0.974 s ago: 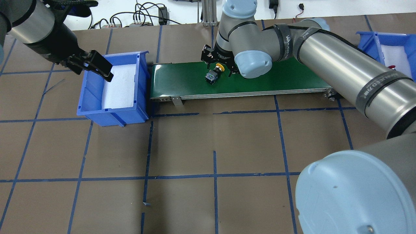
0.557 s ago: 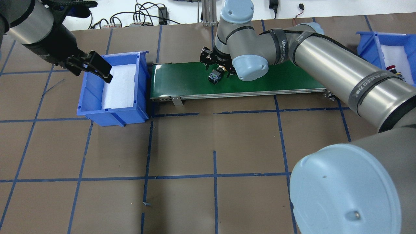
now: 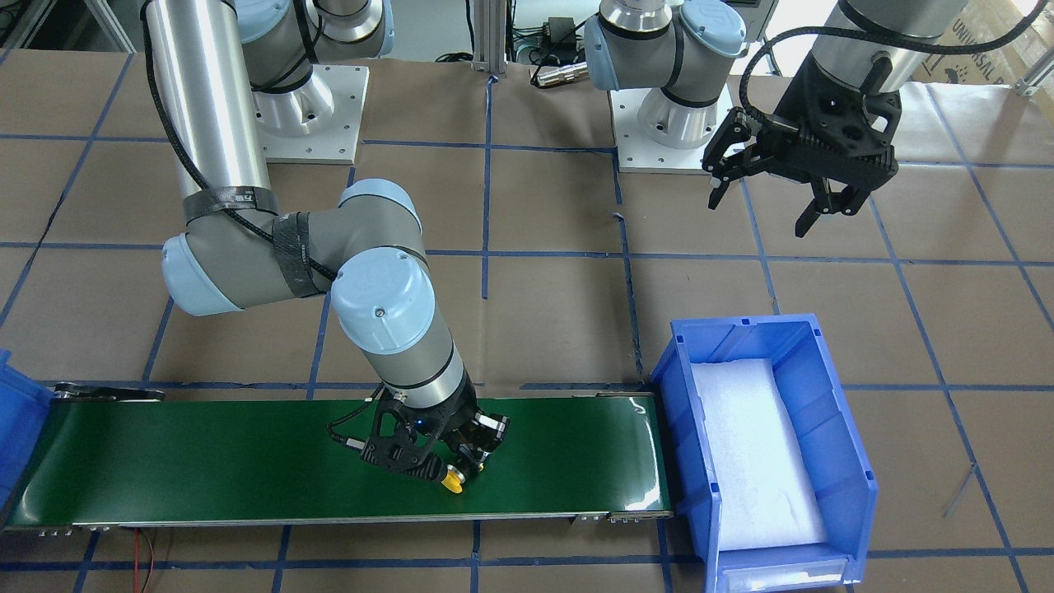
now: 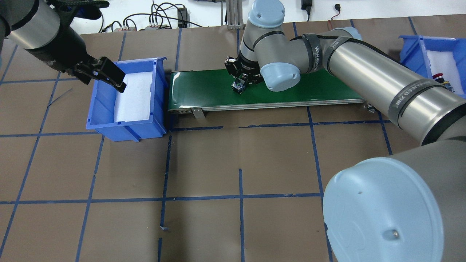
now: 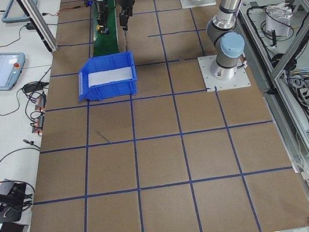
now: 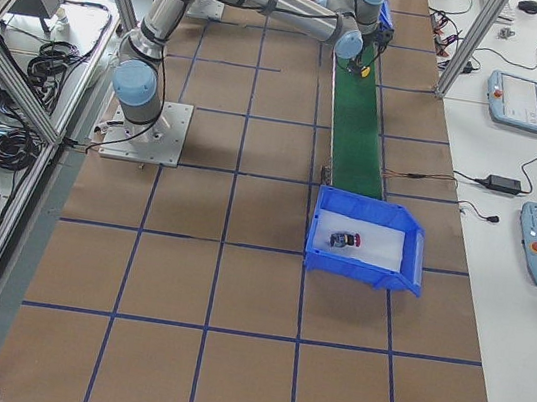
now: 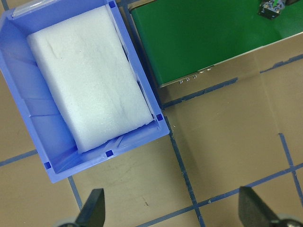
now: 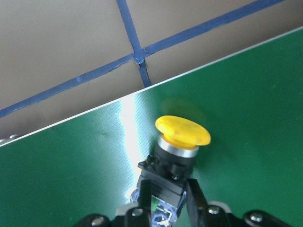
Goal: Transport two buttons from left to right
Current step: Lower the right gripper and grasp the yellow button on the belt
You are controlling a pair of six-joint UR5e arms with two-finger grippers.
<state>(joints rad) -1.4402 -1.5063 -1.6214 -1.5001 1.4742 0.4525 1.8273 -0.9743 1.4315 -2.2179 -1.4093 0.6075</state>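
Button (image 8: 176, 152) with yellow mushroom cap, black body, pinched by right gripper (image 3: 447, 466), left gripper (image 3: 757, 207) jaws apart

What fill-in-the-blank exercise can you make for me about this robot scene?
1. The right gripper holds a push-button whose cap is ___.
2. The conveyor belt under it is ___.
3. The red push-button lies in a bin coloured ___.
4. The left gripper holds nothing and is ___.
Missing words: yellow; green; blue; open.
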